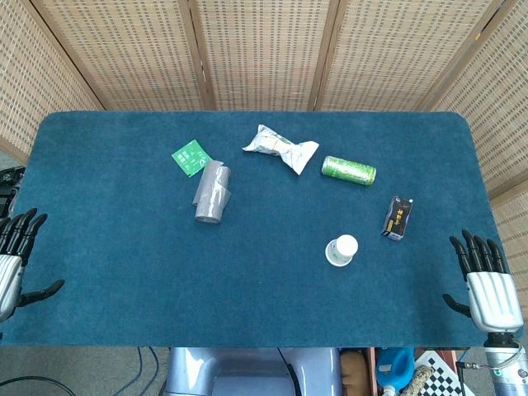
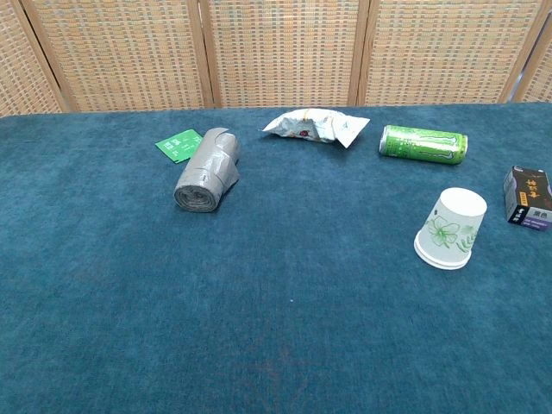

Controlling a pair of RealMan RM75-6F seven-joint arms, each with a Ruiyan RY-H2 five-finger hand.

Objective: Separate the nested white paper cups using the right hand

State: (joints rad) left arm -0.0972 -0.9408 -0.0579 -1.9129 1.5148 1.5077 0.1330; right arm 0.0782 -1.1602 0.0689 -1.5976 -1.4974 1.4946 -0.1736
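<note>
Paper cups stand nested, mouth down, on the tabletop, right of centre, near the dark box and in front of the green can. Right hand hovers at the table's right edge, fingers spread, holding nothing. Left hand likewise. Step: not begun. Next: reach in, grip the outer cup's wall, lift it off.

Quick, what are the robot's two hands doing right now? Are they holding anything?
Left hand: open, fingers spread, holding nothing, at the table's left edge.
Right hand: open, fingers spread, holding nothing, well clear of the paper cups.
</note>
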